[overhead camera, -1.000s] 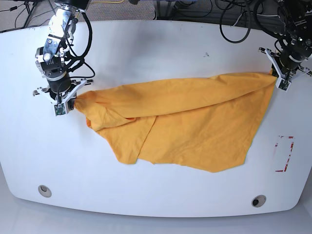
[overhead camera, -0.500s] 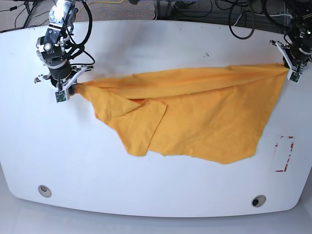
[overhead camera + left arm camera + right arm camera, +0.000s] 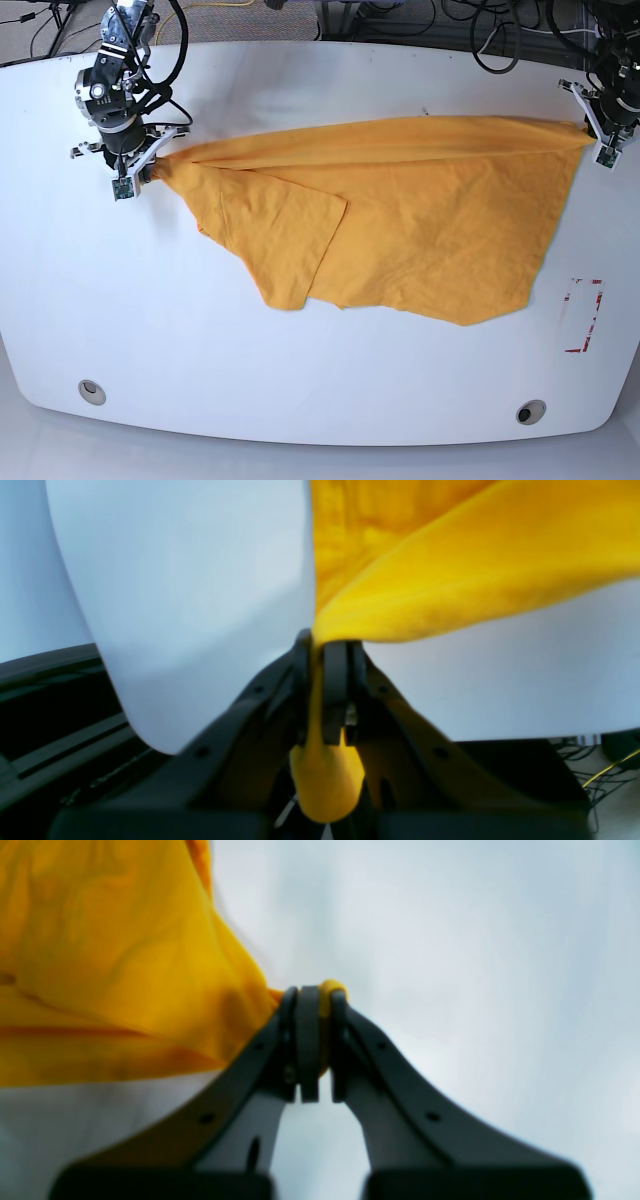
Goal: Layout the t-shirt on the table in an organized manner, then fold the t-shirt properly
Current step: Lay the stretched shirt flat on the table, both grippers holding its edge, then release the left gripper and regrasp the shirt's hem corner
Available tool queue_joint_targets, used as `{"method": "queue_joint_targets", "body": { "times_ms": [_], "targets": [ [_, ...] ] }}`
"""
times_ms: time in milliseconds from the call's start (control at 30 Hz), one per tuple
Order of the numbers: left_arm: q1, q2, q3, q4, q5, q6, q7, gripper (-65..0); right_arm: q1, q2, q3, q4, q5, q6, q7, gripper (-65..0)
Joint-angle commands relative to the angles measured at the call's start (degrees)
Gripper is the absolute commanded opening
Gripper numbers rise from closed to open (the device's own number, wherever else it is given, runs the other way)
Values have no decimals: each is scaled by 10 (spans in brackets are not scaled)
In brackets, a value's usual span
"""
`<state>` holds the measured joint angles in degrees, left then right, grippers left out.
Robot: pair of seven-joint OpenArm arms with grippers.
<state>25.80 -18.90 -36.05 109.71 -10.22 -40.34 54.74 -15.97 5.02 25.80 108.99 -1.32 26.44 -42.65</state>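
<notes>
Both tools, left [image 3: 597, 135] and right [image 3: 145, 172], pinch the t-shirt [image 3: 400, 220] (no readable label).

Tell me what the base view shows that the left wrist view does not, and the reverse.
Only the base view: the whole t-shirt spread between both arms, the right end effector shut on its far corner, the red-taped rectangle and two grommet holes. Only the left wrist view: a close look at the left end effector pinching the cloth, with a tail of fabric hanging behind the jaws. Both: the orange-yellow shirt, the white table and that left grip.
</notes>
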Motion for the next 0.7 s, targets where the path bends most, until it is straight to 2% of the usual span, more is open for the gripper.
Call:
{"method": "queue_joint_targets", "body": {
  "times_ms": [0,67,333,433,667],
  "targets": [
    [0,-11,1,9,-2,3,-5,-650,5,3,3,9,0,-3,12,-650],
    [1,-12,4,9,-2,3,-4,-621,5,2,3,9,0,-3,12,-650],
    [18,-12,1,9,-2,3,-4,-251,5,0,3,9,-2,-3,12,-650],
    [19,-12,1,9,-2,3,-4,-206,5,0,3,9,-2,-3,12,-650],
    [20,-12,1,12,-6,3,-4,-204,9,-1,3,9,0,-3,12,-650]
  ]
}}
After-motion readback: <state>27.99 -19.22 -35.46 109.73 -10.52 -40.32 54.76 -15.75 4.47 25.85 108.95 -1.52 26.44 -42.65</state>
